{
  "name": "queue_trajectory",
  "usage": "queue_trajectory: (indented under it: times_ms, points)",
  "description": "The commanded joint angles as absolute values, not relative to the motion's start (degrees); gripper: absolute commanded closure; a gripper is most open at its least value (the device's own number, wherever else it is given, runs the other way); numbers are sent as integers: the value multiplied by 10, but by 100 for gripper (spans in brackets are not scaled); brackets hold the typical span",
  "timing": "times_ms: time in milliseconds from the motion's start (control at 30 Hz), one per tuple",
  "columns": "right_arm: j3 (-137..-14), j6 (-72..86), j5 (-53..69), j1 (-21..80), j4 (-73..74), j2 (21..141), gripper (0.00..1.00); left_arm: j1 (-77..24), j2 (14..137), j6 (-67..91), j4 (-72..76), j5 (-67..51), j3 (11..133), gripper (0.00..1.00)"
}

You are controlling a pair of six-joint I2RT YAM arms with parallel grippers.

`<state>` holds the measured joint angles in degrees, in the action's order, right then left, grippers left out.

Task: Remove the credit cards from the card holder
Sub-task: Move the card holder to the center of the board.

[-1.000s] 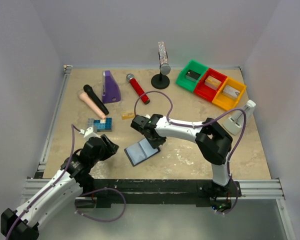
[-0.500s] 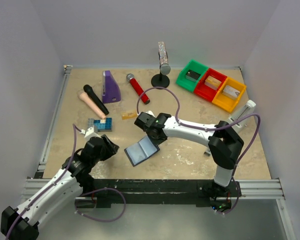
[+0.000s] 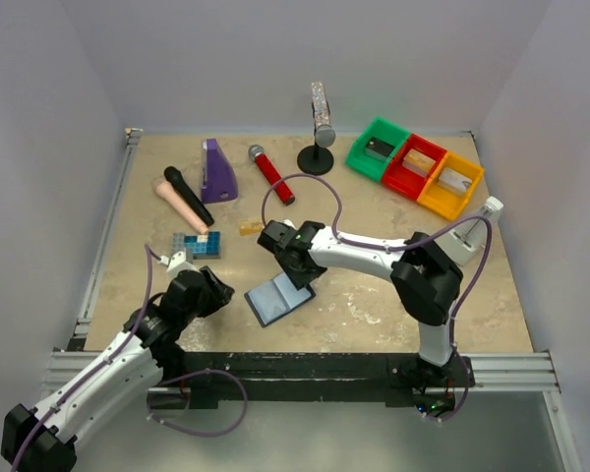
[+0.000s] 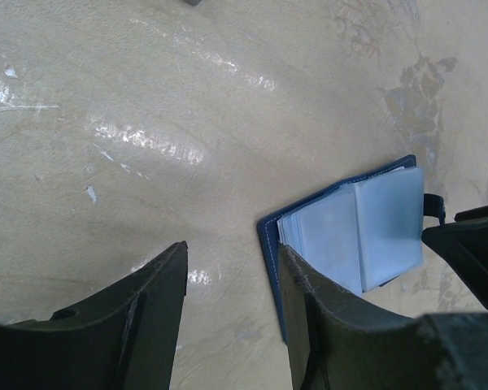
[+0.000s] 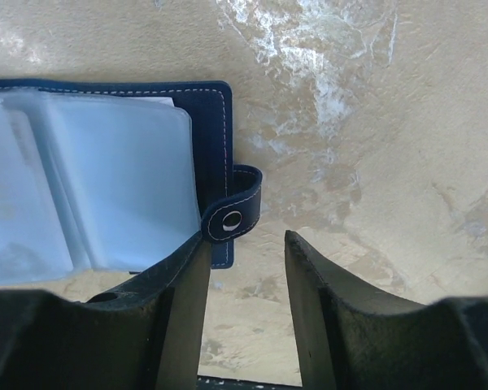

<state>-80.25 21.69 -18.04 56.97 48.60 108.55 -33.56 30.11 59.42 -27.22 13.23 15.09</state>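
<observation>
The card holder [image 3: 278,297] lies open on the table, its dark navy cover under pale blue-grey pockets [image 4: 354,231]. Its snap tab [image 5: 232,215] curls up beside my right gripper [image 5: 246,244]. That gripper is open, its left fingertip touches the tab, and only bare table shows between its fingers. My left gripper [image 4: 232,272] is open at the holder's other end, its right finger [image 4: 309,309] over the navy edge and nothing held. An orange-gold card [image 3: 252,227] lies on the table further back. Any other credit cards are hidden inside the pockets.
A studded blue brick block [image 3: 197,245] sits left of the holder. Behind it lie a black microphone [image 3: 188,194], a purple object [image 3: 217,170] and a red microphone [image 3: 271,173]. A microphone stand [image 3: 318,147] and green, red and yellow bins [image 3: 415,167] line the back.
The right arm's elbow swung out to the right and came back. Its gripper stays at the holder's tab end. The left arm and the holder have hardly moved.
</observation>
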Motion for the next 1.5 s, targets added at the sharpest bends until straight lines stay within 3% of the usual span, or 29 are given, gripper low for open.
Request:
queue_trajectory:
  times_ms: [0,233,367,833,967,1100,1300,1467]
  points:
    - [-836,207,-174,559,489,1098,55,-338,301,588,-247,127,142,48]
    - [-846,193,-159,542,480,1121,72,-338,308,588,-237,122,135,48]
    - [-831,192,-155,534,465,1113,99,-338,311,585,-234,120,135,48]
    - [-622,292,-98,557,393,875,100,-338,336,563,-205,112,145,48]
    - [-599,298,-108,577,374,826,100,-338,339,553,-134,69,135,50]
    - [-629,284,-126,572,380,823,65,-338,401,563,24,-24,129,58]
    - [-700,279,-44,502,367,882,58,-358,569,567,130,-87,189,68]
    - [-745,232,-2,484,348,937,37,-381,656,577,181,-98,196,71]
